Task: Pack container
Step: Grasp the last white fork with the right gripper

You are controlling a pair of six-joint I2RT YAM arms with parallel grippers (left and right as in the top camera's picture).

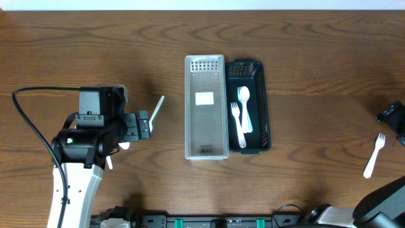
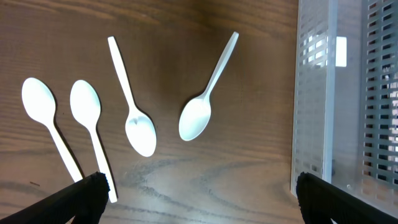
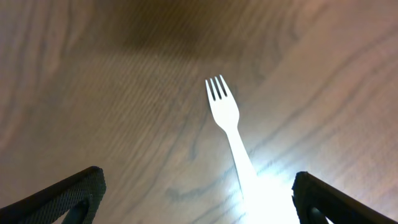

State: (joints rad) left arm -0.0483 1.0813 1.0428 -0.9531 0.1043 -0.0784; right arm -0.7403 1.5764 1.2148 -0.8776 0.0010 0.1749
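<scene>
A clear plastic container (image 1: 205, 107) stands mid-table beside a black slotted basket (image 1: 266, 104) that holds a white spoon (image 1: 245, 107) and a white fork (image 1: 238, 123). My left gripper (image 1: 142, 126) is open and empty above several white spoons lying loose on the wood (image 2: 196, 118) (image 2: 140, 130) (image 2: 87, 106). In the left wrist view its fingers (image 2: 199, 199) straddle bare wood below the spoons. My right gripper (image 1: 393, 117) is at the far right edge, open and empty (image 3: 196, 199). A white fork (image 3: 225, 115) lies between its fingers, also seen from overhead (image 1: 374, 154).
The clear container fills the right side of the left wrist view. A black cable (image 1: 31, 126) loops by the left arm. A black rail runs along the table's front edge (image 1: 209, 221).
</scene>
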